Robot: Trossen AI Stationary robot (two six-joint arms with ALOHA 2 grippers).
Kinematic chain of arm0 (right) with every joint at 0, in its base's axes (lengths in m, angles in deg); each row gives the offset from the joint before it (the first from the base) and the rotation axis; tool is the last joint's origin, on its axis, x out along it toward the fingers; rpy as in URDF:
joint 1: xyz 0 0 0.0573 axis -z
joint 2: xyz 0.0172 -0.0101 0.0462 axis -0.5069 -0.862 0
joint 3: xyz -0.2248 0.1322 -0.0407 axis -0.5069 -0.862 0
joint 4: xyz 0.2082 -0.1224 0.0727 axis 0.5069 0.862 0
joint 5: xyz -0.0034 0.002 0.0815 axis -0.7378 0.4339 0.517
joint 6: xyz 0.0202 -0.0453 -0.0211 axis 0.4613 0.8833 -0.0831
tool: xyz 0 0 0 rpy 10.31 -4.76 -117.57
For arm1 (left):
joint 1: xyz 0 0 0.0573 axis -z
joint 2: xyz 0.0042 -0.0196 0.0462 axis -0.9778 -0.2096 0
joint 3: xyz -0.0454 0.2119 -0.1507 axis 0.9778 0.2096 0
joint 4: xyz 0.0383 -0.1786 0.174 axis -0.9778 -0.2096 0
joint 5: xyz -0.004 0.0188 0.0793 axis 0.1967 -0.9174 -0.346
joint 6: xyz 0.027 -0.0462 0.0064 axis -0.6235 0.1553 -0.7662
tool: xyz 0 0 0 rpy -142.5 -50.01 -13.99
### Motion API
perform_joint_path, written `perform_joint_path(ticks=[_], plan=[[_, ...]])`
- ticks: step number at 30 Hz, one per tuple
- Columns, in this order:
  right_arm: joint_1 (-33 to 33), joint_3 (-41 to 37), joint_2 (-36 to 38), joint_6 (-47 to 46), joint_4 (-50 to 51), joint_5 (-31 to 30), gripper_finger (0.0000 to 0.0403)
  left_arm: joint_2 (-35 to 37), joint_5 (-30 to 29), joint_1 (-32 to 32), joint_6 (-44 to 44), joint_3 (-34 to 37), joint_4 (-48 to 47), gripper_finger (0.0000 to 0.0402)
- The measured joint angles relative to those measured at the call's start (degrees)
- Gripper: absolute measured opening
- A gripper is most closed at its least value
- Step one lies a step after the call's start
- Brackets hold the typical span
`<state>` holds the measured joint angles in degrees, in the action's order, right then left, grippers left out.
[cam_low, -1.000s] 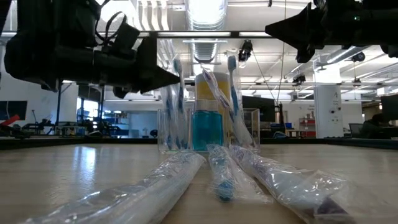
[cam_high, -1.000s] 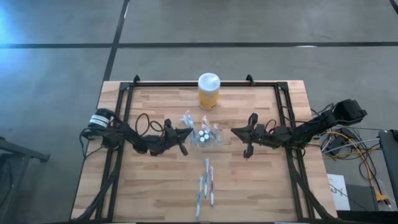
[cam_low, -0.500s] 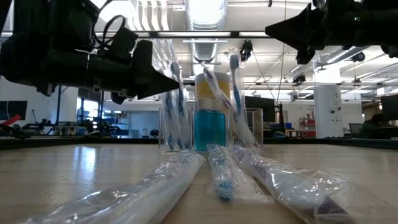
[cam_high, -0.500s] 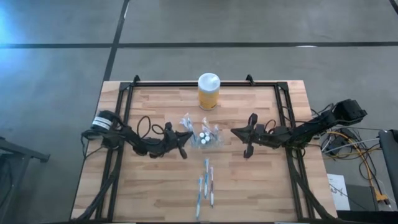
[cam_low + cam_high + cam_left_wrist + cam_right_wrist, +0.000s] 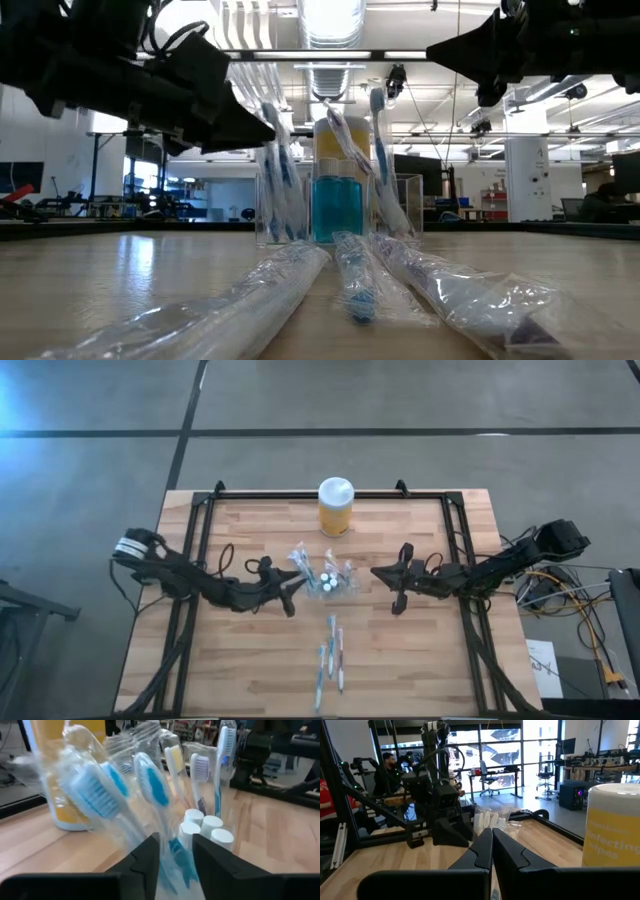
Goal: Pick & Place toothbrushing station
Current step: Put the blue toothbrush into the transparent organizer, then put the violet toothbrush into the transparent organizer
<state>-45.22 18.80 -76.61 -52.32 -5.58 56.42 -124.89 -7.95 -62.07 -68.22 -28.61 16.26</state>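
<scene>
The toothbrushing station (image 5: 328, 580), a small clear holder stuffed with wrapped toothbrushes and small white-capped bottles, stands upright at the middle of the wooden table (image 5: 240, 670). In the low view it (image 5: 335, 210) shows blue liquid in its centre cup, brushes sticking up out of it.

The left gripper (image 5: 296, 584) is just beside the station on its left side, fingers parted with a narrow gap. In the left wrist view (image 5: 176, 857) a wrapped brush sits in that gap, but whether the fingers press on it cannot be told.

The right gripper (image 5: 378, 572) hangs to the right of the station, apart from it, fingers closed together and empty; the right wrist view (image 5: 492, 851) shows the two fingers touching.

A yellow jar (image 5: 335, 507) with a white lid stands behind the station near the table's far edge.

A few wrapped toothbrushes (image 5: 330, 657) lie flat on the table in front of the station, toward the near edge.

A person (image 5: 387, 767) sits in the room beyond the table, seen in the right wrist view.
</scene>
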Motion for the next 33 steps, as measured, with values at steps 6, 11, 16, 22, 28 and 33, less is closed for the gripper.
perform_joint_path(ticks=[6, 11, 16, 22, 28, 33], plan=[[0.00, 0.02, 0.00, -0.26, 0.77, 0.04, 0.0008, 10.94, 3.00, 0.12, 5.51, 0.00, -17.78, 0.0154], [0.00, 0.02, 0.00, -2.63, 2.31, 2.53, 0.0008, 19.54, 11.30, 0.18, 8.01, 0.00, -30.35, 0.0158], [0.00, 0.95, 0.00, -8.82, 4.76, 10.81, 0.0008, 27.24, 19.93, 1.05, 5.68, 0.02, -38.39, 0.0158], [-3.81, 9.41, -0.87, -19.49, 25.49, 13.66, 0.0008, 36.93, 30.44, 2.91, -3.70, 0.38, -39.72, 0.0157], [-9.59, 21.02, -6.42, -31.16, 44.38, 8.01, 0.0008, 46.48, 30.77, 4.12, -5.85, 1.37, -42.75, 0.0113], [-12.74, 27.97, -13.03, -37.51, 49.07, 7.01, 0.0008, 52.68, 33.47, 4.25, -5.64, 4.15, -43.62, 0.0019]])
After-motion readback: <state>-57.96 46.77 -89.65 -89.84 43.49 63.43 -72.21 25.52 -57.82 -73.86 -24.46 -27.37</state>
